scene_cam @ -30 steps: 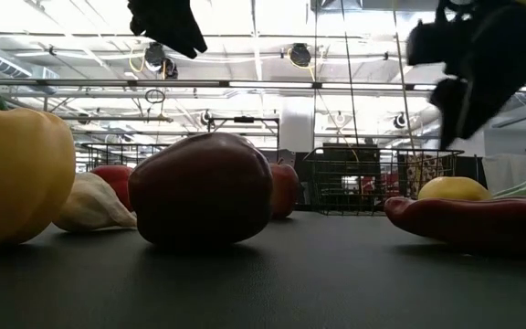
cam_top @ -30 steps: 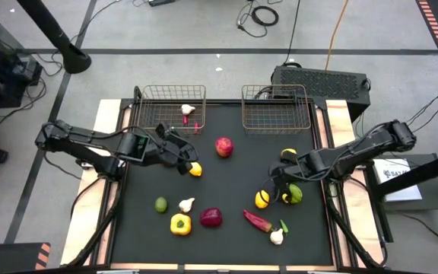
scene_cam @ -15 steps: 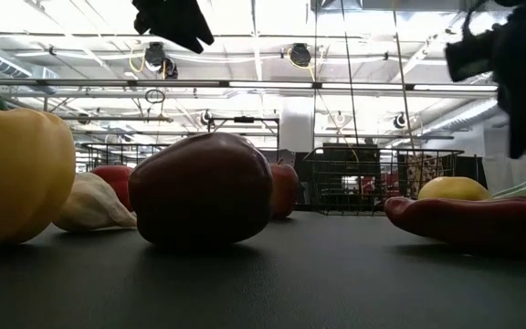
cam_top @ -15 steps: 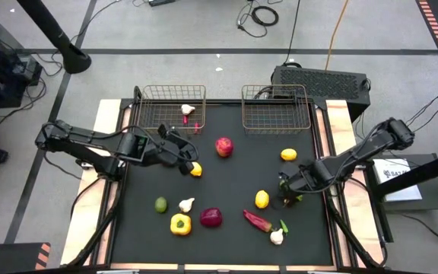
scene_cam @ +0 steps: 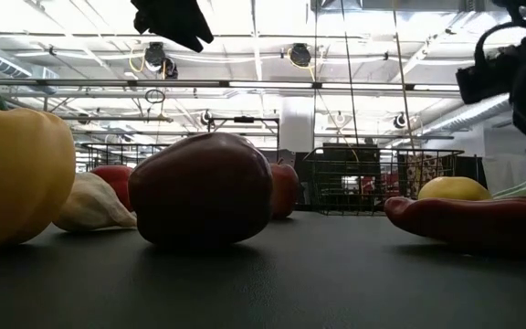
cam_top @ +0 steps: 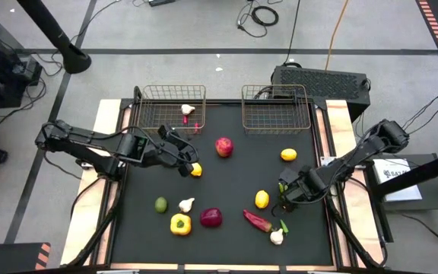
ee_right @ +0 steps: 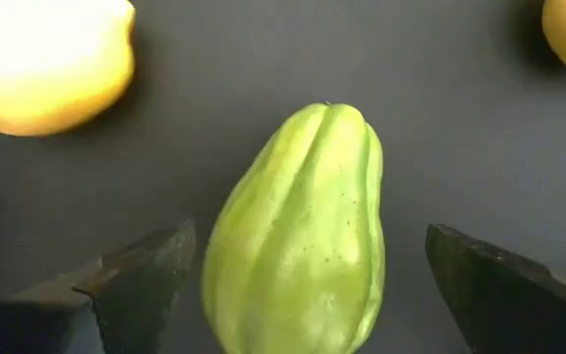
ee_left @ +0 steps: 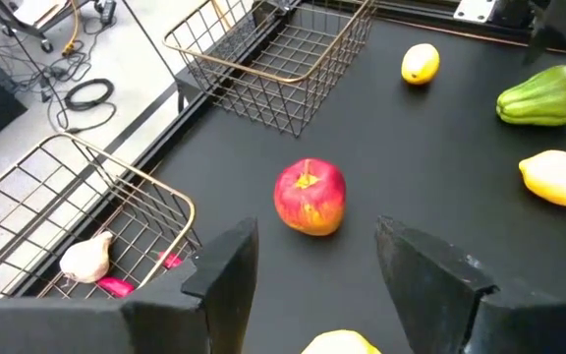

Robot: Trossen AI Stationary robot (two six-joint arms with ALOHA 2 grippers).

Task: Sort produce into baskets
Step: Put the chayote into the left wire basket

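My right gripper (cam_top: 286,199) points straight down, open wide. Its fingers (ee_right: 131,275) stand on either side of a ribbed green vegetable (ee_right: 303,236) lying on the black mat and do not touch it. My left gripper (cam_top: 187,157) hangs open high above the mat's left part. A lemon (cam_top: 195,170) lies under its tips, and a red apple (ee_left: 310,197) lies ahead of it. The two wire baskets (cam_top: 172,106) (cam_top: 276,106) stand at the far edge. The left one holds a garlic (cam_top: 188,109) and a red piece (cam_top: 197,126).
Loose on the mat lie two more lemons (cam_top: 288,154) (cam_top: 261,199), a lime (cam_top: 160,204), a garlic (cam_top: 186,204), a yellow pepper (cam_top: 179,223), a purple onion (cam_top: 211,218), a red chilli (cam_top: 257,221) and another garlic (cam_top: 277,237). The nearer lemon is close beside my right gripper.
My right gripper has gone toward the table's near edge and down, its wrist rolling, and now stands over the green vegetable. The lemon it covered at the far right shows again.
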